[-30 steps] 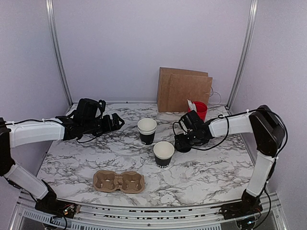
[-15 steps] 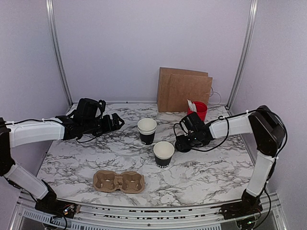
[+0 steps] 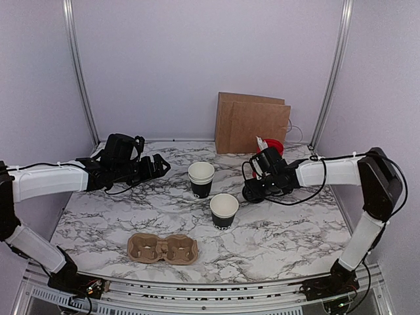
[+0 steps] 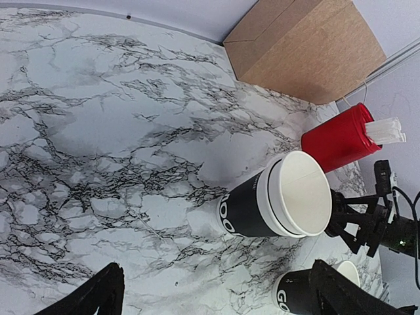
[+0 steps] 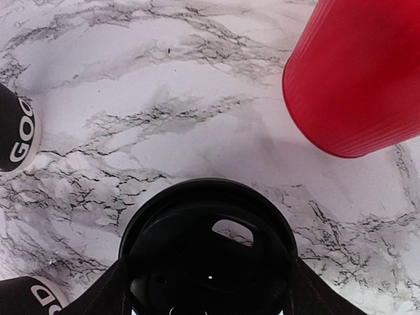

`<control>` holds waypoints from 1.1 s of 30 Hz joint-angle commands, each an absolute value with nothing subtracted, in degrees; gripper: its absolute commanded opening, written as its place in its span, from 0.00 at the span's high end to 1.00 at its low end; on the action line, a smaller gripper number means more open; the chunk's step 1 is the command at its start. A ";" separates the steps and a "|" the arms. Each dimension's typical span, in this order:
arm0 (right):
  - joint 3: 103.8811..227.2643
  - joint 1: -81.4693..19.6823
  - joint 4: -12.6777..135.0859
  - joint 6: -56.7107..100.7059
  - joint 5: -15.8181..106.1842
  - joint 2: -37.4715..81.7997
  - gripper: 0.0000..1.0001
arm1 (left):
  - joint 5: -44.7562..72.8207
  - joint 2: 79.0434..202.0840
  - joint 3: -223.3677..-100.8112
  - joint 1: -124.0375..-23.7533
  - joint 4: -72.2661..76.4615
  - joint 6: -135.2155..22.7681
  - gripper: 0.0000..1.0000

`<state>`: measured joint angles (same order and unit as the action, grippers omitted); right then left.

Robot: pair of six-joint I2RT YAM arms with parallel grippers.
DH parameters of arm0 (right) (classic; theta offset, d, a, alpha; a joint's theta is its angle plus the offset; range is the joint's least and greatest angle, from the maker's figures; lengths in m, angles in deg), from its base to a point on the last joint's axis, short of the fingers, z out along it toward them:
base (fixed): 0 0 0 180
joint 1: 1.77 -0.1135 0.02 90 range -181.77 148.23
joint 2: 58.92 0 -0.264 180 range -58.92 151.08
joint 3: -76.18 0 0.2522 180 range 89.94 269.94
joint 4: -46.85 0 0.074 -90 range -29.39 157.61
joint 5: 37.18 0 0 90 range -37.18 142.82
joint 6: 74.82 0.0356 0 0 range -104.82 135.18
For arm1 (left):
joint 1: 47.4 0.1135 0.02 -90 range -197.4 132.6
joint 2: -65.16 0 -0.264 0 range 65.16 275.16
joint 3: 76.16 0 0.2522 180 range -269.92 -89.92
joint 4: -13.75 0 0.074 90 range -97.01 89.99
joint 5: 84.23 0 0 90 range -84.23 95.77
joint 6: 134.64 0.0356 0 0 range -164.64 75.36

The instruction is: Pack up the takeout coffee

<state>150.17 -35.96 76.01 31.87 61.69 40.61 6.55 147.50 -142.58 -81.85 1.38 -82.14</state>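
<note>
Stacked cups (image 3: 201,179) and a black cup (image 3: 224,211) stand upright, black lid (image 5: 203,262) apart.

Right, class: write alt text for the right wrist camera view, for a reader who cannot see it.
A black round lid with a sip hole sits between the right hand's two fingers, over a white marble table. A ribbed red cup is at upper right; parts of two black paper cups show at the left edge.

A brown paper bag (image 3: 252,125) stands upright at the far edge of the marble table (image 3: 289,236) in front of me. Just before the bag's right corner I see a red cup (image 3: 276,147) holding white utensils (image 4: 384,129). Well nearer than the bag, off to its left, lies a cardboard cup carrier (image 3: 163,249) with two wells.
</note>
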 commanded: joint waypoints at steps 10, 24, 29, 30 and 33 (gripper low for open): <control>152.35 -37.36 84.23 31.73 60.98 29.63 0.30 | 6.81 147.59 -145.03 -81.70 1.22 -82.27 0.01; 158.97 -43.16 89.39 32.00 62.66 25.51 0.30 | 7.05 147.55 -144.98 -81.76 1.49 -82.36 0.01; 160.91 -44.41 90.08 32.05 62.16 25.24 0.30 | 7.00 147.36 -144.76 -81.78 1.49 -82.51 0.01; 161.16 -44.66 90.13 32.02 62.10 25.20 0.30 | 7.07 147.29 -144.69 -81.76 1.49 -82.45 0.01; 161.85 -45.24 90.16 32.27 61.46 25.28 0.30 | 7.04 147.24 -144.68 -81.72 1.49 -82.49 0.01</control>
